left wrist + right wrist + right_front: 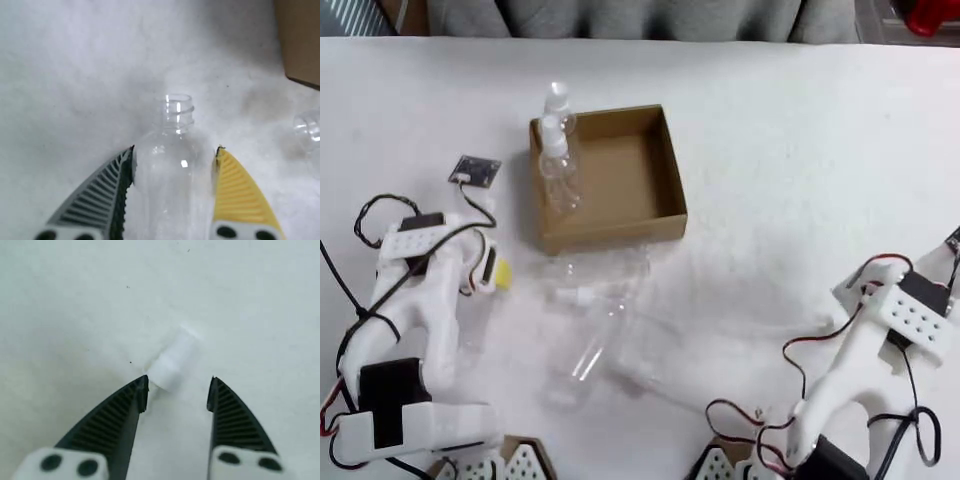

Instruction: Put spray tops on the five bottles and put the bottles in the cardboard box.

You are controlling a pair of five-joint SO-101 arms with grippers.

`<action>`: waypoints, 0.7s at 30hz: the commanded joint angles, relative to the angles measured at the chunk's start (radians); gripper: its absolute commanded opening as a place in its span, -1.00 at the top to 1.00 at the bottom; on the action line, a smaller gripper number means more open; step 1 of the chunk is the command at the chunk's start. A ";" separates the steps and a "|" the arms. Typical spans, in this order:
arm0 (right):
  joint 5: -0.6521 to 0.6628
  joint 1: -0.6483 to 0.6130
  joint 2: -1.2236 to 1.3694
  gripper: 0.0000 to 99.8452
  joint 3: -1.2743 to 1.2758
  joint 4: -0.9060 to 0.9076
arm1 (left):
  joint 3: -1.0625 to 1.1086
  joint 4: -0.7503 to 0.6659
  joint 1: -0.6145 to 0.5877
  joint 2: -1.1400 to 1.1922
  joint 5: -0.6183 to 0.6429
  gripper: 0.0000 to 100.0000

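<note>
Capping under way: the left hand (175, 150) is closed on an open-necked bottle (175, 170), its grey and yellow fingers pressed to either side of the clear body, the bare neck pointing away from the wrist. The right hand (177, 382) stands open over the white worktop (800, 130), with a white spray top (175, 360) lying just ahead of its fingertips, nearer one finger than the other. Two capped bottles (558, 160) already rest along one side of the cardboard box (672, 170), while other clear bottles (592, 345) lie loose on the worktop just in front of it, so the job looks less than half done. The next move appears to call for the right hand to centre on the spray top and close on it, then bring it to the held bottle's neck. Lining up the top with that narrow opening, and keeping the slick bottle steady, will likely be the delicate part.
</note>
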 commanded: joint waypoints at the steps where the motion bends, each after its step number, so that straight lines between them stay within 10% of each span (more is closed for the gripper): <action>1: -0.041 -0.018 -0.021 0.67 0.021 -0.077 | -0.052 -0.012 -0.010 -0.012 -0.014 0.96; 21: -0.041 -0.051 0.159 0.67 0.095 -0.277 | -0.032 -0.012 -0.010 -0.016 -0.014 0.96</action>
